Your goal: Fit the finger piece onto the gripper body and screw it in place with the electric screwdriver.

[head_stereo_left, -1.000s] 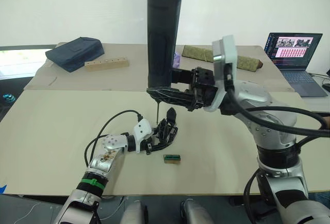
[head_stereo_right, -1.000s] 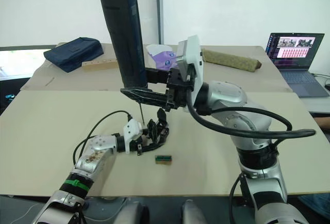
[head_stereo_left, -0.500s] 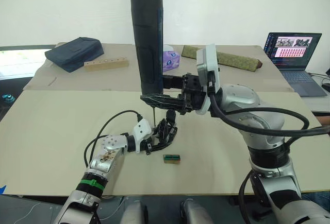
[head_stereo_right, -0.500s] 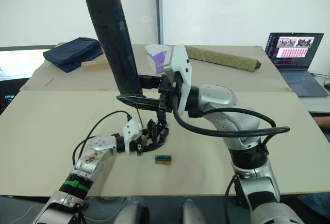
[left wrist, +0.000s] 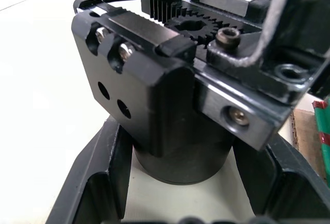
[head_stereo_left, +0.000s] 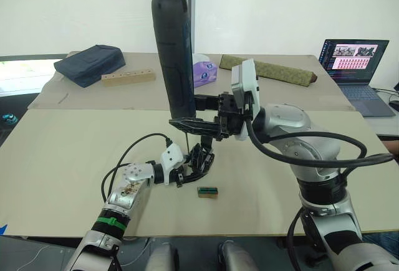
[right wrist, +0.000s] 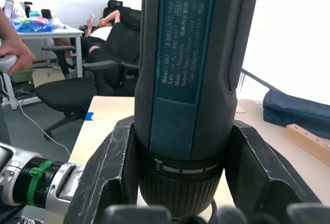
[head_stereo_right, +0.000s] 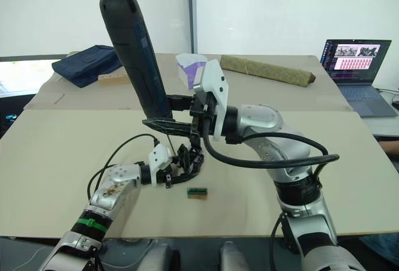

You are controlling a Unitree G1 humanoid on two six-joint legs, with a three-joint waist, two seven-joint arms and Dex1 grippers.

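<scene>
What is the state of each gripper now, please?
Left gripper: closed on the gripper body, on the table.
Right gripper: closed on the electric screwdriver, held almost upright, bit pointing down.

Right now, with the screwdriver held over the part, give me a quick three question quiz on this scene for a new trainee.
1. True or false: the right gripper is shut on the electric screwdriver.
2. What does the left gripper hold against the table?
A. the gripper body
B. the purple tissue pack
C. the wooden block with holes
3. Fill in: the small green-edged piece lies on the table just in front of the ____.

Key: 1 true. 2 A. 3 gripper body.
</scene>
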